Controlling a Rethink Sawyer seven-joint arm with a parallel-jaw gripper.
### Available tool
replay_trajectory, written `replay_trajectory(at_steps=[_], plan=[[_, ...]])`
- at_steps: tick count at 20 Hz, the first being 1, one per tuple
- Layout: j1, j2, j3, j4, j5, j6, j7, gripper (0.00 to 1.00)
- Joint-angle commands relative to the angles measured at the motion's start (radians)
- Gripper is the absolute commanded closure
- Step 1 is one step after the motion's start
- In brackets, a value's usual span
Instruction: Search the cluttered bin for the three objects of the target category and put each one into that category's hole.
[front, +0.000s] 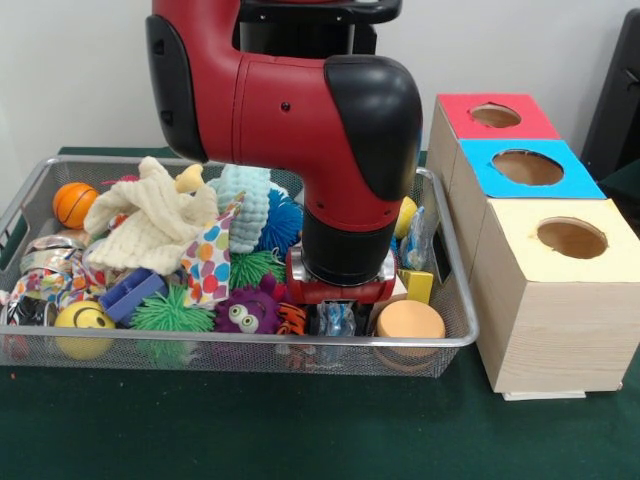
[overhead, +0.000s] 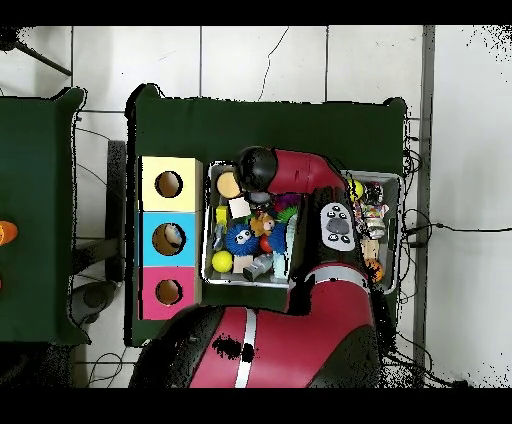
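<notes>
Your arm (front: 330, 150) is down deep in the wire bin (front: 455, 300) beside the purple monster toy (front: 245, 312), and its claw is set mostly open.

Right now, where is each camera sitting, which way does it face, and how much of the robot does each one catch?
Front view: low, across the table, facing the mesh bin and three wooden boxes; the red arm drops in from above, its wrist deep in the toys, gripper partly hidden.
Overhead view: straight down on the table; the arm rises from the bottom edge and bends over the bin.
Both show bin, boxes and arm.
</notes>
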Motion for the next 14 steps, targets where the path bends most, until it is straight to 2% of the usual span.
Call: replay_trajectory(at_steps=[1,5,8,10,14], plan=[[-0.021,0.078,0.003,0.072,-0.089,-0.151,0.072,1.0],[-0.017,0.065,0.001,0.084,-0.088,-0.156,0.079,1.0],[-0.011,0.019,0.001,0.119,-0.079,-0.147,0.083,1.0],[-0.012,-0.048,0.008,0.173,-0.063,-0.143,0.086,1.0],[-0.003,-0.219,0.01,0.27,-0.023,-0.063,0.073,1.0]])
